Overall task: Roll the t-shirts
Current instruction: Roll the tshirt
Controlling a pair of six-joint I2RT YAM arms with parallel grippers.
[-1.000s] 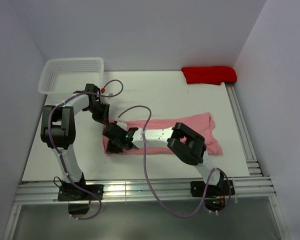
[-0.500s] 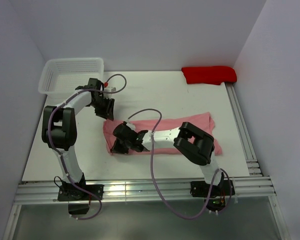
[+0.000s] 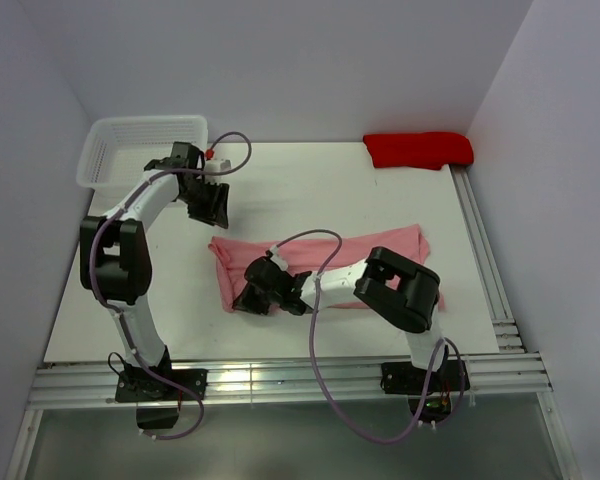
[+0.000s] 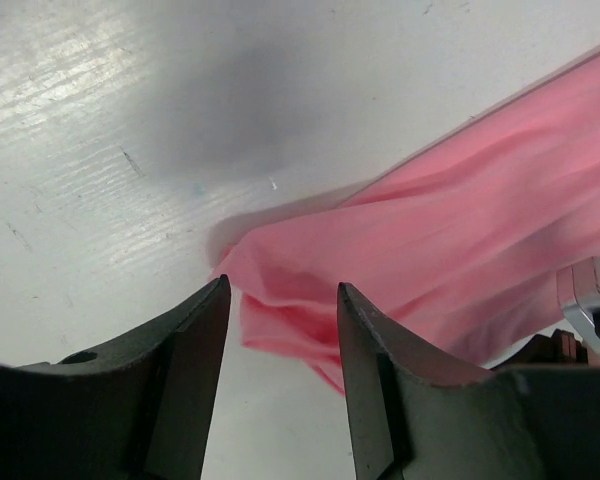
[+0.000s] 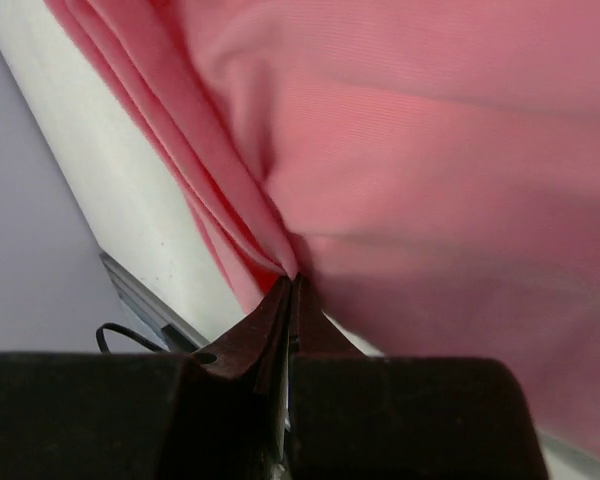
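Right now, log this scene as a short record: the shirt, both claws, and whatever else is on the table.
shirt: pink t-shirt, a long flat band on the table, not yet rolled
right claw: shut on the pink t-shirt, pinching a fold at its near-left edge
left claw: open, empty, above the table beyond the shirt's left end
other items: red cloth at the far right corner; white basket at the far left corner
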